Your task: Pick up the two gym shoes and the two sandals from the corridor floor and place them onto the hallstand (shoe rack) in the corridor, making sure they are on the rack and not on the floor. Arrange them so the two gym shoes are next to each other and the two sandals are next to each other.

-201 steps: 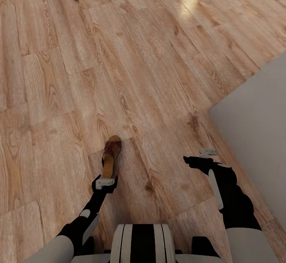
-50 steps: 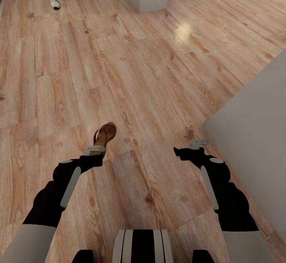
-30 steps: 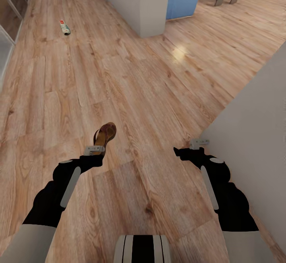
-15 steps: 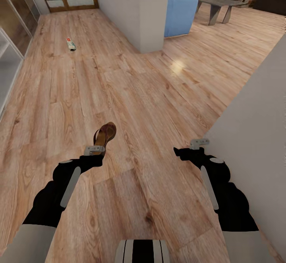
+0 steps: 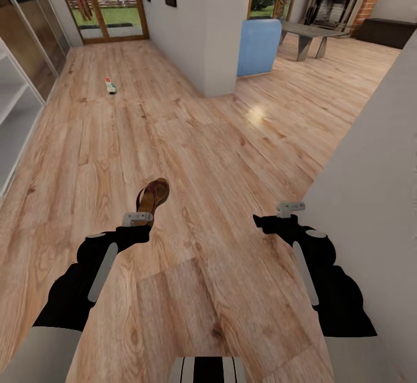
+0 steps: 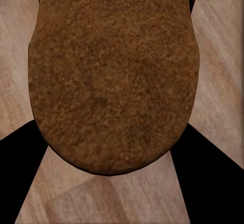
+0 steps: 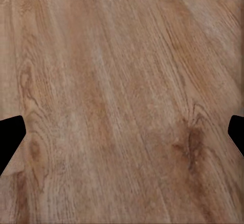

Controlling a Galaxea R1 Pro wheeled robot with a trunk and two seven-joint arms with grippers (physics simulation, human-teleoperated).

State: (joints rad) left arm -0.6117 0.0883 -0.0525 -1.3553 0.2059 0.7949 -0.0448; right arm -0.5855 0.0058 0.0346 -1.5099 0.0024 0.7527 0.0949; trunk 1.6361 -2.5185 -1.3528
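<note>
My left gripper [image 5: 139, 218] is shut on a dark brown sandal [image 5: 153, 194], held above the corridor floor [image 5: 220, 157] with its toe pointing away from me. In the left wrist view the sandal's brown sole [image 6: 114, 71] sits between the black fingers [image 6: 20, 183]. One gym shoe [image 5: 110, 86], white with green and red, lies far down the corridor floor. My right gripper [image 5: 284, 213] hangs open over bare planks, its fingertips [image 7: 10, 137] wide apart with nothing between them. I cannot tell if the white shelved unit [image 5: 11, 99] at the far left is the hallstand.
A grey wall [image 5: 370, 169] runs close along my right arm. Ahead stands a white wall corner [image 5: 223, 30] with a blue armchair [image 5: 259, 46] and a bench [image 5: 307, 33] behind it. Glass doors [image 5: 110, 1] close the corridor's far end.
The head camera has tilted up, bringing the far corridor, gym shoe and doors into view. Compared with the oldest frame, my left arm sits further left with the sandal raised.
</note>
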